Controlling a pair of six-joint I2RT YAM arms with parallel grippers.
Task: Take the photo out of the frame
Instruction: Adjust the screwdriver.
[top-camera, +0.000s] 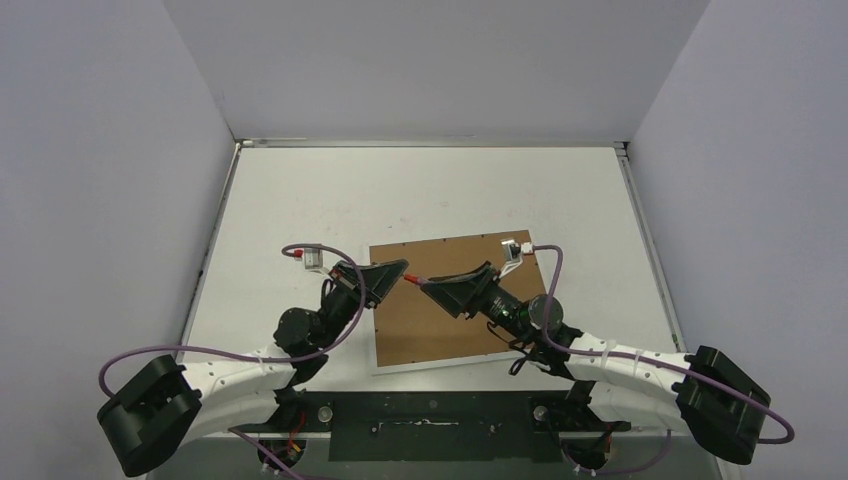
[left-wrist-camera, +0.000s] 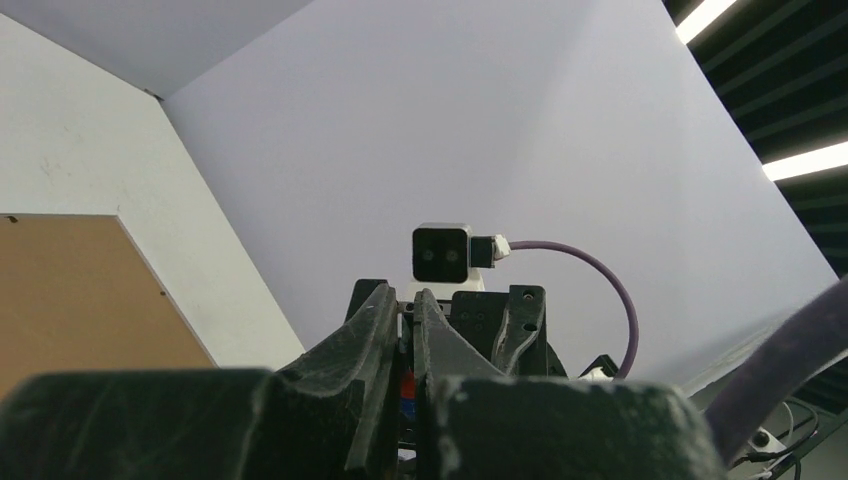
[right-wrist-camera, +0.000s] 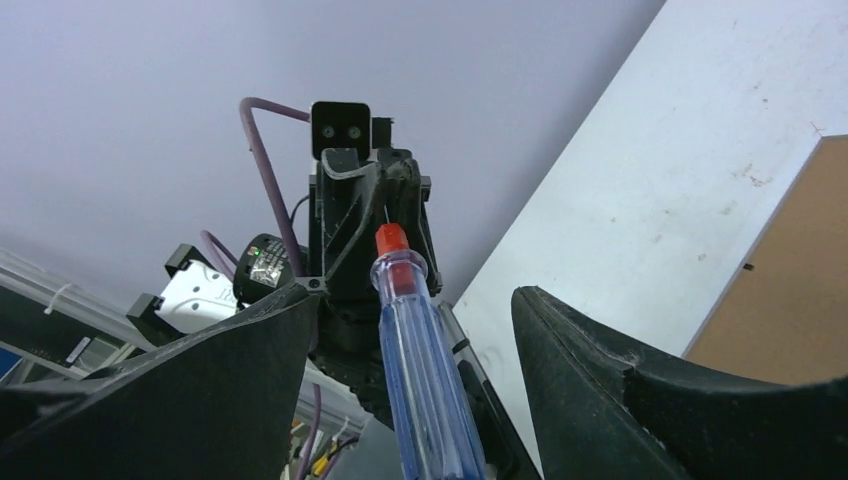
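well, the frame (top-camera: 450, 330) lies flat on the white table (top-camera: 420, 190), brown back up, a little right of centre and toward the near edge. its narrow white border shows along the left and near sides. above its far left part the 2 grippers meet tip to tip.

in the top view only a red speck of the screwdriver (top-camera: 411, 279) shows between them, and neither grip can be read there. the right wrist view fills that in. the blue see-through handle with its red collar stands between the fingers of the right gripper (right-wrist-camera: 418, 300), which are spread wide with a gap on each side of the handle. beyond the collar a thin shaft runs into the left gripper (right-wrist-camera: 365, 215), which faces that camera.

the left wrist view shows that gripper's own fingers (left-wrist-camera: 375, 330) pressed together, with a sliver of red and blue in the slit. it seems to pinch the screwdriver by the shaft, though the contact itself is hidden. both wrist views catch a corner of the brown back off to 1 side.
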